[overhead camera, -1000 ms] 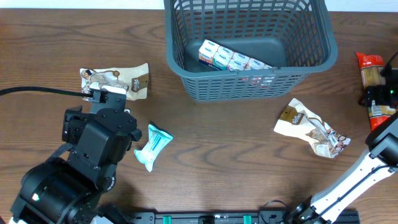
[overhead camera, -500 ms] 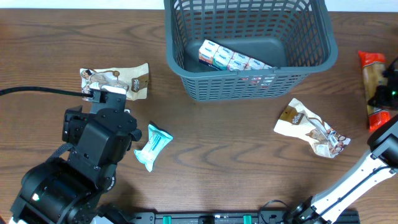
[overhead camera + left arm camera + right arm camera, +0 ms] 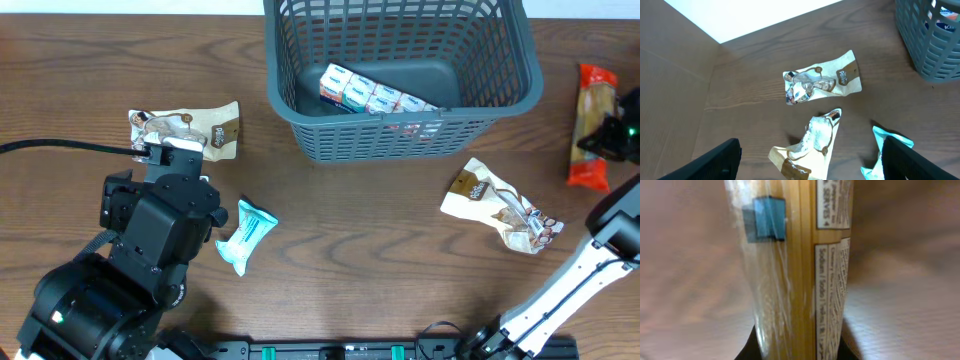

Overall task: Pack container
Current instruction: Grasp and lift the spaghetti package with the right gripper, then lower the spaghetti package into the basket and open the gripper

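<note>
The container (image 3: pixel 400 135), a dark grey-blue slotted basket, stands at the far middle of the table with a row of small white-and-blue cartons (image 3: pixel 370 95) on its floor. Its corner shows in the left wrist view (image 3: pixel 935 45). At the far right edge my right gripper (image 3: pixel 612 140) is shut on a long red-ended noodle packet (image 3: pixel 588 105). That yellow packet (image 3: pixel 800 270) fills the right wrist view, clamped between the dark fingers (image 3: pixel 752 347). My left gripper (image 3: pixel 812 165) hangs open above a cream snack packet (image 3: pixel 810 145), touching nothing.
A second cream packet (image 3: pixel 822 82) lies beyond the first, seen from above too (image 3: pixel 190 128). A teal packet (image 3: pixel 243 235) lies right of the left arm (image 3: pixel 150 240). Another cream packet (image 3: pixel 505 208) lies crumpled in front of the basket's right corner.
The right gripper has shut on the noodle packet and shifted it a little to the left and toward the far edge. The left arm has not moved.
</note>
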`<state>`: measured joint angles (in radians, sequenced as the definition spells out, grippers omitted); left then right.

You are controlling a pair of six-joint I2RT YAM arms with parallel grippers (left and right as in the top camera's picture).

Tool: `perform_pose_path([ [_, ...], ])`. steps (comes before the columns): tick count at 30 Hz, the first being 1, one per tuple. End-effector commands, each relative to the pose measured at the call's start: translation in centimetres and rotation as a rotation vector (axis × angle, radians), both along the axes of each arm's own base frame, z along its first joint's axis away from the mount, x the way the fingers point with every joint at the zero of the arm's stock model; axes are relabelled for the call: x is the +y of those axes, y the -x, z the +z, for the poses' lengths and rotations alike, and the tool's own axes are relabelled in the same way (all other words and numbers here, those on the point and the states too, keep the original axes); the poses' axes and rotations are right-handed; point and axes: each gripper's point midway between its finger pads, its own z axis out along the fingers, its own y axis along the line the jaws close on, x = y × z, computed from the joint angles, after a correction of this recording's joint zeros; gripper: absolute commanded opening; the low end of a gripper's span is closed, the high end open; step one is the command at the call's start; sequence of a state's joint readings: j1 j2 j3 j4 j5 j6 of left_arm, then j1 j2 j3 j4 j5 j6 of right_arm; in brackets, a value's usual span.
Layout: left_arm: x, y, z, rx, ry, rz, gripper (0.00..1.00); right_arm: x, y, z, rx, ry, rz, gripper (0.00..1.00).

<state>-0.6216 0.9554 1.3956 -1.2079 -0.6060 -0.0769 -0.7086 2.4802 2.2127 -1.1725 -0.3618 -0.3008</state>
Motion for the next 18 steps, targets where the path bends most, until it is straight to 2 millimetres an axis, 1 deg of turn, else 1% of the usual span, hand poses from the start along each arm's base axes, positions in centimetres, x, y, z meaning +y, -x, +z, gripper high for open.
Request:
perform_pose_path([
  [1,0.4,0.0,0.5,-0.013,-0.005,0.01,0.78,3.3,-5.9,10.4,-0.31,-0.099,0.038,0.01],
  [3,0.4,0.0,0.5,-0.013,-0.005,0.01,0.78,3.9,-6.7,14.2,-0.374,-0.082,0.059,0.01],
  [4,0.4,0.0,0.5,-0.013,-0.005,0.01,0.78,4.2,-7.0,16.6,-0.416,-0.057,0.074,0.01],
  [5,0.4,0.0,0.5,-0.013,-0.005,0.01,0.78,4.5,-7.2,18.5,-0.446,-0.036,0.079,0.02],
  [7,0.4,0.0,0.5,-0.013,-0.005,0.01,0.78,5.1,-7.2,22.8,-0.522,0.007,0.08,0.02],
  [8,0.4,0.0,0.5,-0.013,-0.005,0.01,0.79,5.9,-7.0,26.1,-0.589,0.033,0.092,0.01],
  [9,0.4,0.0,0.5,-0.013,-0.005,0.01,0.79,6.4,-6.8,27.7,-0.625,0.04,0.101,0.01],
  [11,0.4,0.0,0.5,-0.013,-0.005,0.01,0.78,8.6,-6.1,32.5,-0.747,0.046,0.15,0.02],
  [12,0.4,0.0,0.5,-0.013,-0.005,0.01,0.78,9.7,-5.8,34.3,-0.796,0.036,0.177,0.01],
  [14,0.4,0.0,0.5,-0.013,-0.005,0.01,0.78,12.9,-4.6,38.3,-0.897,0.009,0.264,0.01],
  [16,0.4,0.0,0.5,-0.013,-0.005,0.01,0.78,15.4,-3.6,41.1,-0.961,0.005,0.328,0.02],
  [18,0.4,0.0,0.5,-0.013,-0.005,0.01,0.78,18.1,-2.7,43.1,-1.002,0.013,0.384,0.02],
])
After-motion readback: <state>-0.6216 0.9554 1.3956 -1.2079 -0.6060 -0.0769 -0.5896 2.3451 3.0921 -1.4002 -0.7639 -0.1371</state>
